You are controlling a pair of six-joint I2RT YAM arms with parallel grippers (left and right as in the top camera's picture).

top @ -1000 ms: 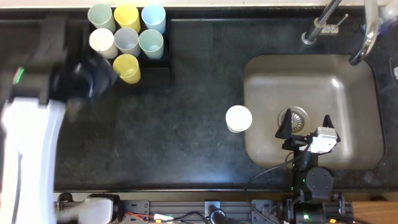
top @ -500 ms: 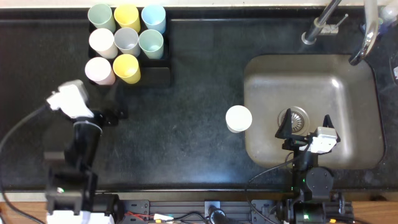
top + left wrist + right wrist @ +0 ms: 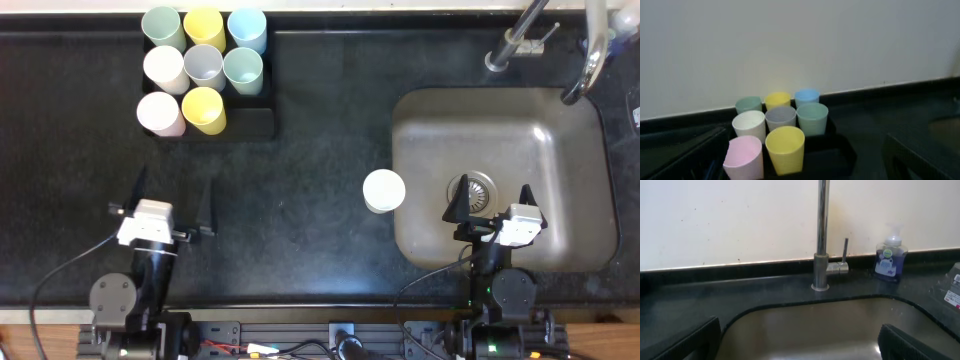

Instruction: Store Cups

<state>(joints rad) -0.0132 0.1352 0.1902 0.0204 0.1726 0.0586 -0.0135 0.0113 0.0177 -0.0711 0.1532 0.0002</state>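
Top view: a black tray [image 3: 256, 123] at the far left of the dark countertop [image 3: 300, 240] holds eight cups in three rows, with a pink cup [image 3: 160, 113] and a yellow cup [image 3: 204, 109] in the nearest row. A lone white cup [image 3: 384, 190] stands on the countertop, just beside the left rim of the sink [image 3: 420, 110]. The left gripper [image 3: 172, 203] hangs near its base, jaws spread and empty, facing the tray. The right gripper [image 3: 490, 200] sits over the sink, jaws spread and empty, facing the faucet [image 3: 822, 235] and a soap bottle [image 3: 888, 260].
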